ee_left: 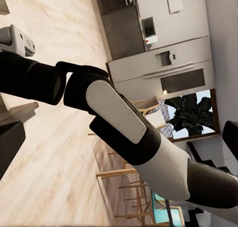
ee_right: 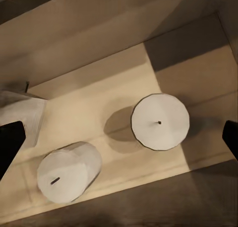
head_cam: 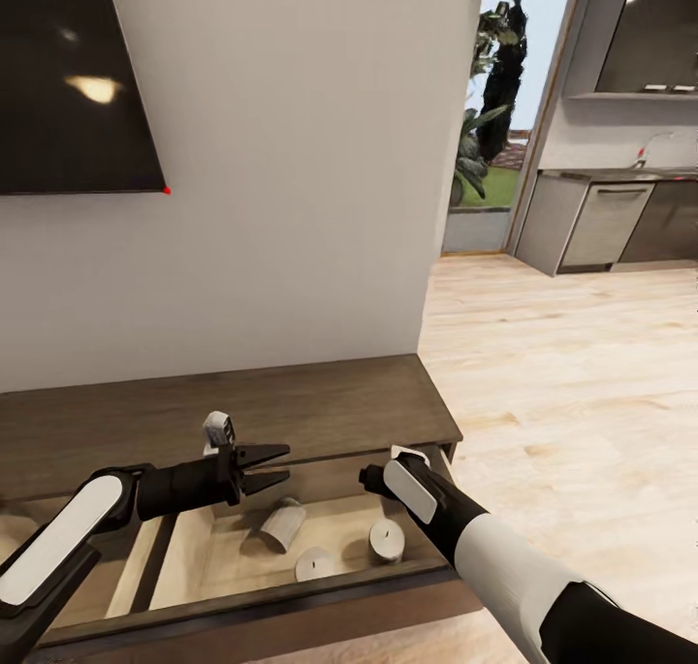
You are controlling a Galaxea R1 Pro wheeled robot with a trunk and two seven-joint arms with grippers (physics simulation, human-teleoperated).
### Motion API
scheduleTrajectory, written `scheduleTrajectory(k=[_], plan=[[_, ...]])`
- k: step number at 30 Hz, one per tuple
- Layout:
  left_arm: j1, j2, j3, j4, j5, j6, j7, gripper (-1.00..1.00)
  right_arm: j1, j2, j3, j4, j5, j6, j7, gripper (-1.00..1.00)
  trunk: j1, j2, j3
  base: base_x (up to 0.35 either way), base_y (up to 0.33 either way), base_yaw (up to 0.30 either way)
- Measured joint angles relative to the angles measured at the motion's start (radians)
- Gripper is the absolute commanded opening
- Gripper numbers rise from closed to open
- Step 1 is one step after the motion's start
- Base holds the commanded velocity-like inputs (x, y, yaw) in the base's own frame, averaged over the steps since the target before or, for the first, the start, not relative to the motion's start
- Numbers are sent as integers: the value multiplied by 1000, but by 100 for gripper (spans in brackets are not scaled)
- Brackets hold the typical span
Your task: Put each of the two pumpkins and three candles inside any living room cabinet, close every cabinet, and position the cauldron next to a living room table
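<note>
Living-room wall ahead, cabinet (head_cam: 291,402) drawer pulled open below: three candles (head_cam: 330,546) inside, one tipped. Right gripper (ee_right: 119,137), spread wide, hangs straight above them and nearest; left gripper (head_cam: 276,468), also spread wide and empty, hovers over the drawer's back.

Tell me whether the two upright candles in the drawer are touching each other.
Apart. The right wrist view shows pale drawer floor and shadow between one upright candle and the other candle; the head view shows that gap too.
</note>
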State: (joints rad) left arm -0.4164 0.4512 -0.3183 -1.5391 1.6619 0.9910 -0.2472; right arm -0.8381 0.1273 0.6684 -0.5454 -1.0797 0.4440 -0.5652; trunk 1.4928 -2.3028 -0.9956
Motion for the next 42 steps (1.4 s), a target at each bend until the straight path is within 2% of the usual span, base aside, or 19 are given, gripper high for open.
scheduleTrajectory(k=[2,8,14,18,23,42], plan=[[0,-9,-11,0,-1,0,0,100,0,0,0,-5,0,-1,1,100,-8,14,6,-249,0,0],[0,-13,-16,0,-3,0,1,100,0,-3,1,-27,0,-5,1,100,-31,56,25,-59,0,0],[0,-15,-15,-2,4,0,49,100,0,-5,7,-30,1,-54,1,100,-54,98,44,-3,0,0],[0,-15,-15,-2,5,0,54,100,0,-4,56,-30,0,-67,0,100,-69,126,56,-67,12,0],[0,-15,-15,-1,5,0,55,100,0,-4,72,-30,1,-69,0,100,-88,161,72,-283,90,0],[0,-15,-15,-3,5,0,55,100,0,-4,75,-29,-1,-67,1,100,-161,294,132,-327,83,0]])
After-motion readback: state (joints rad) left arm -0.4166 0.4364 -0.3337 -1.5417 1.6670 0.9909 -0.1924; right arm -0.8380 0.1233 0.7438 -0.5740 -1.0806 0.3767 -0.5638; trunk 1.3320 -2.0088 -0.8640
